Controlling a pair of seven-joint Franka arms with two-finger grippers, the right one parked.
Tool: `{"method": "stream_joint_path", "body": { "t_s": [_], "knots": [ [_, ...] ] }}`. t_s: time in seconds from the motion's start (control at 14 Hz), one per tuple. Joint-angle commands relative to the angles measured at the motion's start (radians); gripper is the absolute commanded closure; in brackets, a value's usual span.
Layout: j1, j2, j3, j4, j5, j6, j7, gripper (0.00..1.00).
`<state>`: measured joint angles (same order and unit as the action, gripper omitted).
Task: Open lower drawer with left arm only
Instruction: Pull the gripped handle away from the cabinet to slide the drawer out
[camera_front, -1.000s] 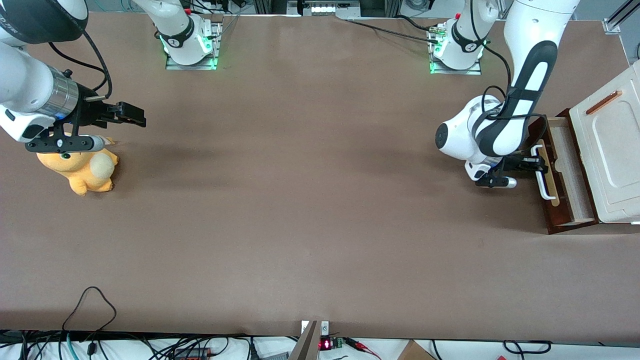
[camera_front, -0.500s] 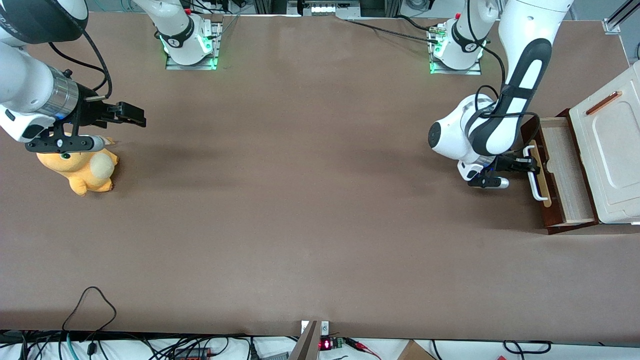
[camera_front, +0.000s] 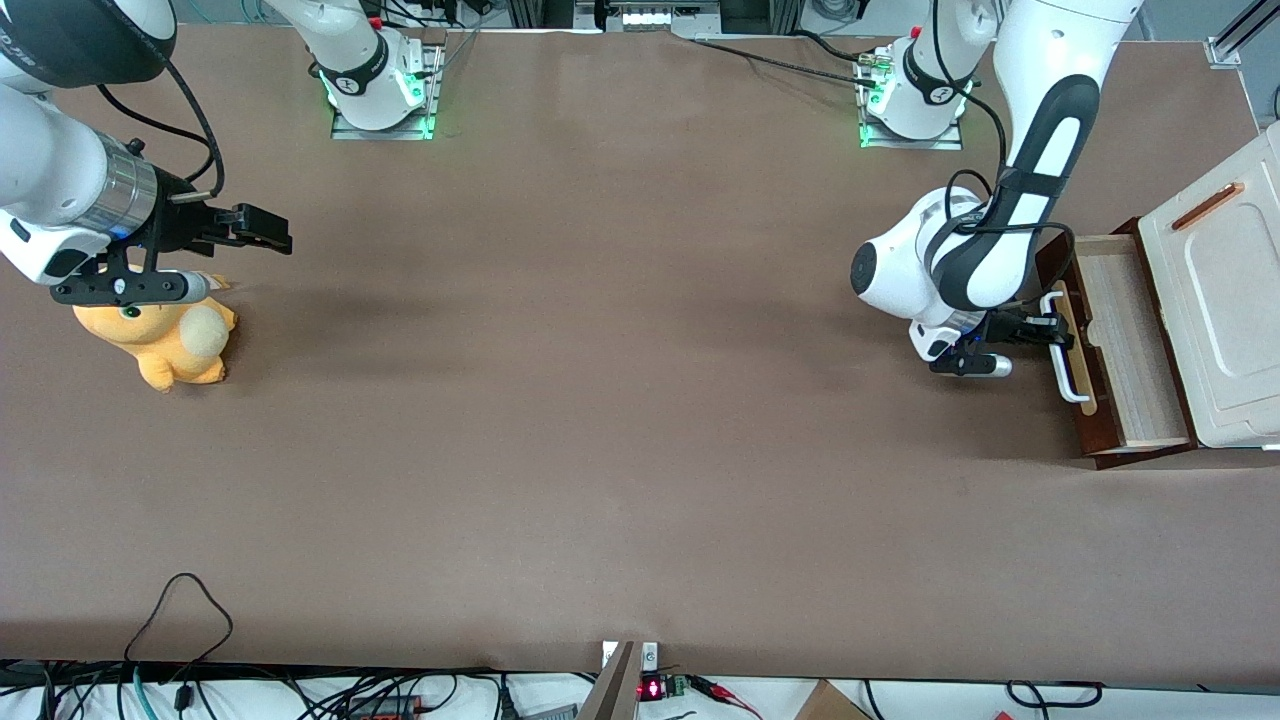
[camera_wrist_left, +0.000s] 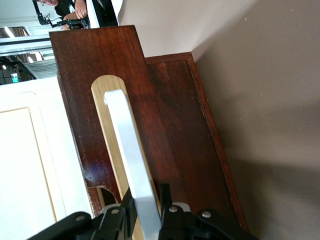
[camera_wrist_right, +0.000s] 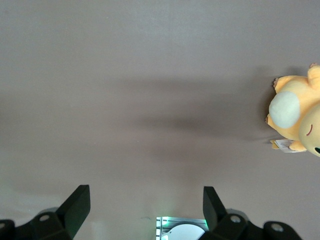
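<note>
- Your lower drawer (camera_front: 1125, 345) sits at the working arm's end of the counter (camera_front: 600, 400), under the cream-white panel (camera_front: 1225, 300), and it's already well out: you can see a broad stretch of its light wood inside.
- Your left arm (camera_front: 1000, 250) reaches down in front of the drawer, and its gripper (camera_front: 1045, 330) is right on the white bar handle (camera_wrist_left: 131, 160).
- The wrist view tells it clearly: the jaws are clamped on that handle, one on each side of the bar, in front of the pale tan strip (camera_wrist_left: 106, 130).
- Judging by how much interior shows, I'd call the opening largely done.
- What's left, as I read it: perhaps a little more pull, then let go and back off.
</note>
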<state>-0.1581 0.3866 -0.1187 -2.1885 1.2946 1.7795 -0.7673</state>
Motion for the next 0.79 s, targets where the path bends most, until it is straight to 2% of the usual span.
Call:
{"method": "stream_joint_path", "body": {
  "t_s": [0.0,0.07,0.21,0.36,0.57,0.71],
  "knots": [
    [-0.061,-0.021,-0.045,0.095,0.022,0.032,0.125,0.15],
    [-0.060,-0.025,-0.045,0.095,0.022,0.034,0.128,0.00],
    [-0.058,-0.047,-0.047,0.095,0.020,0.035,0.132,0.00],
    [-0.054,-0.090,-0.050,0.095,-0.041,0.038,0.132,0.00],
    [-0.043,-0.205,-0.055,0.128,-0.254,0.069,0.146,0.00],
    [-0.008,-0.262,-0.055,0.200,-0.468,0.074,0.292,0.00]
  ]
}}
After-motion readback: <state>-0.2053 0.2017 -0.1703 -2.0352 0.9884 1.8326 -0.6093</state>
